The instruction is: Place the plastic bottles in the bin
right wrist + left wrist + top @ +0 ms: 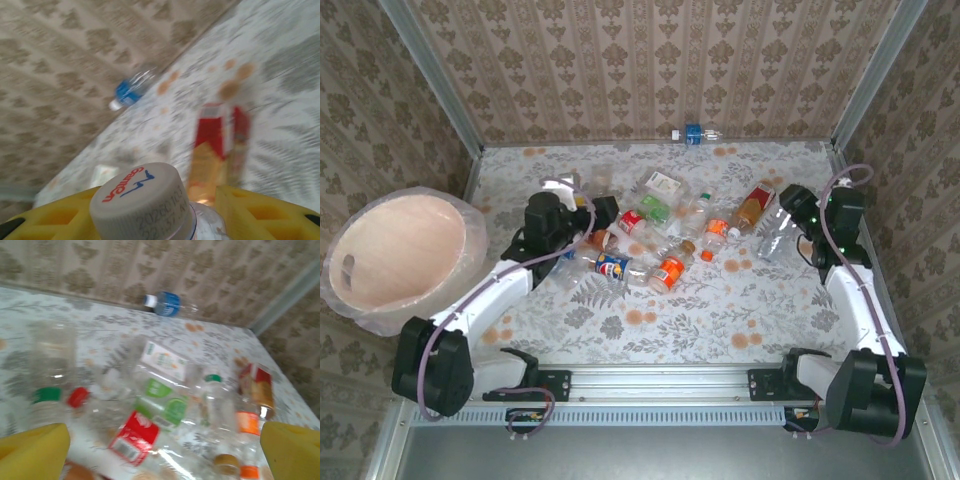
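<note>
Scene: Two arms work a floral-covered table (720,330) strewn with plastic bottles (665,235), most of them heaped at its middle.

Right gripper: The right gripper (160,217), near the table's right edge, is closed with its yellow fingers either side of a clear white-capped bottle (142,205), gripped just below the cap.

Held bottle's lie: The cap faces up at the wrist camera, so the long axis appears to run away from the wrist and down toward the table. In the overhead view the clear body (769,238) slants toward the near edge.

Left gripper: The left gripper (162,460) hangs over the left side of the heap, jaws spread wide, holding nothing.

Bin: The bin (360,225), round and bag-lined, sits off the table's left edge, mouth up.

Deciding relation: The bin lies the full width of the table from the held bottle, with the heap between them. The left arm is far nearer the bin; the right faces a long carry leftward, judging by the layout.

Neighbours: A red-and-yellow-labelled bottle (220,145) lies just left of the held one, toward the heap. A blue-labelled bottle (693,134) lies alone along the far edge.
</note>
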